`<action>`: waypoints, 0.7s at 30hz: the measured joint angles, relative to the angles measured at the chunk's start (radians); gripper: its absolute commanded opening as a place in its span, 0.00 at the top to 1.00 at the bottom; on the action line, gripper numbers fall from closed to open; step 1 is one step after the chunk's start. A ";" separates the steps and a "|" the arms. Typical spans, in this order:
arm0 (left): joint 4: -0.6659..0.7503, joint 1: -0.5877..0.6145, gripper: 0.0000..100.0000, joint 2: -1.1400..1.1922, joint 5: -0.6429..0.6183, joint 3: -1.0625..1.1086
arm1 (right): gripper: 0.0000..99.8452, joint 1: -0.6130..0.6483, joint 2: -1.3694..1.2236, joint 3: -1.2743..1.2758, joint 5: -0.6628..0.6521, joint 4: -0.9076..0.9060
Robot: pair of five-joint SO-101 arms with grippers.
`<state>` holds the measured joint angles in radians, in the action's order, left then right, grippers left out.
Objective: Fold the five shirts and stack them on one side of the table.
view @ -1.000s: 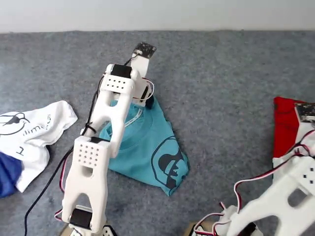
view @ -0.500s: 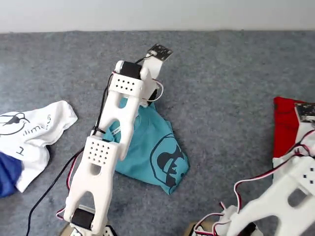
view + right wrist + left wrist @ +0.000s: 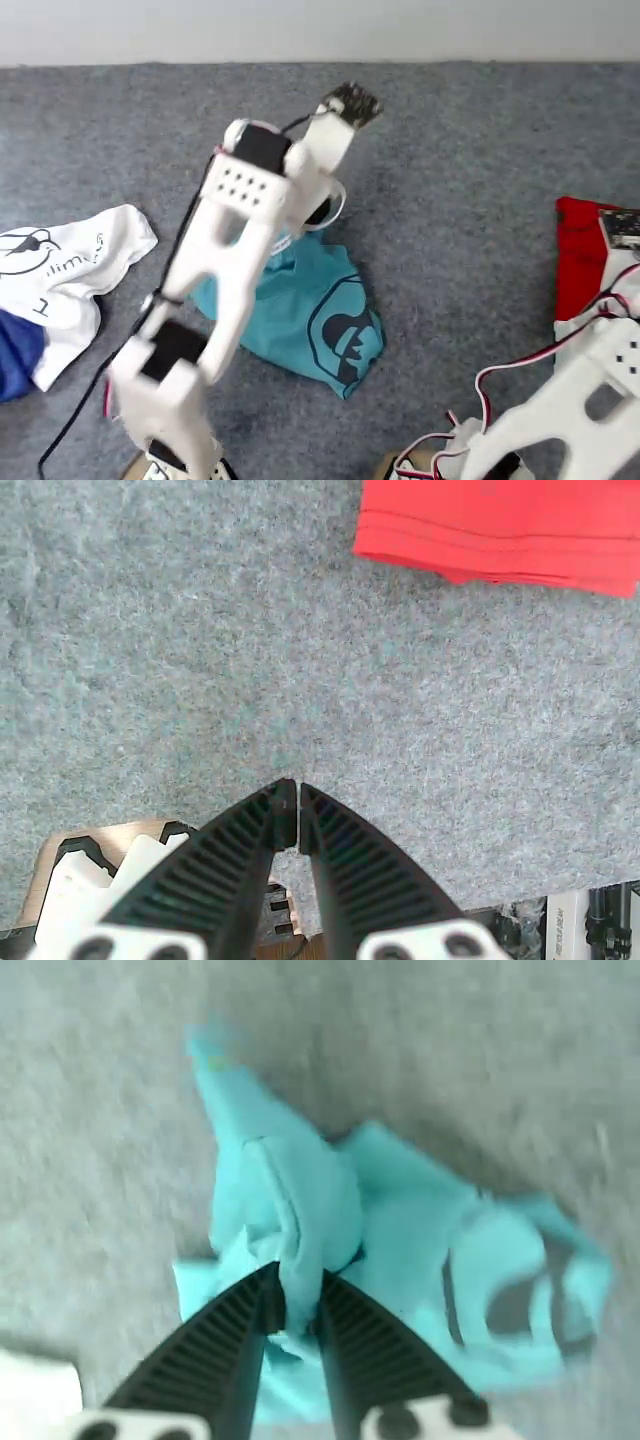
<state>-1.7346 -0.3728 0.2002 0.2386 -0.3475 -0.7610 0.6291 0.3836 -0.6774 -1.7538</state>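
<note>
- The left hand [image 3: 298, 1280] was pinching a raised ridge of the teal shirt [image 3: 300, 1200], its black fingers [image 3: 235, 1330] closed on the cloth from both sides.
- In the high view the teal shirt [image 3: 310, 320] lay rumpled near the middle of the grey desk [image 3: 470, 180], a little toward 7 o'clock. Its upper edge was drawn up under the left arm.
- The right hand [image 3: 294, 790] was pressed together with nothing in it, over bare desk near the 5 o'clock corner.
- The red shirt [image 3: 585, 260] lay flat at the 3 o'clock edge. In the right wrist view its hem [image 3: 500, 550] ran straight and doubled, so I judged it already folded and the start of the stack.
- The white shirt [image 3: 70, 270] sat crumpled at 9 o'clock, touching the blue shirt [image 3: 18, 355] at 8 o'clock. Neither looked folded.
- Four shirts could be counted. By my reckoning one was done, the teal one was in hand but not yet folded, and the white and blue ones were waiting.
- The teal shirt bore a dark round emblem with a head-like figure, and no wording on it was legible.
- The white shirt carried a bird drawing [image 3: 25, 245] with lettering beside it, creased and partly folded under, so no whole word could be made out.
</note>
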 measured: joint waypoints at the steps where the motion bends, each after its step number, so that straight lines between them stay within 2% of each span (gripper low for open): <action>1: 0.000 0.000 0.99 -0.063 0.006 0.078 | 0.99 0.000 0.000 0.000 0.000 0.000; 5: 0.000 0.043 0.99 -0.301 0.029 0.368 | 0.99 0.000 0.000 0.000 0.000 0.000; 10: 0.005 0.170 0.99 -0.508 0.029 0.644 | 0.99 0.000 0.000 0.000 -0.002 0.000; 18: 0.132 0.425 0.98 -0.605 0.103 0.961 | 0.99 0.106 0.000 0.087 0.000 0.000; 21: 0.164 0.508 0.90 -0.606 0.123 0.996 | 0.99 0.144 0.000 0.112 0.000 0.000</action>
<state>-1.5704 0.1350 -0.4058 0.3613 0.6483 -0.6168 0.6291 0.4956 -0.6774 -1.7538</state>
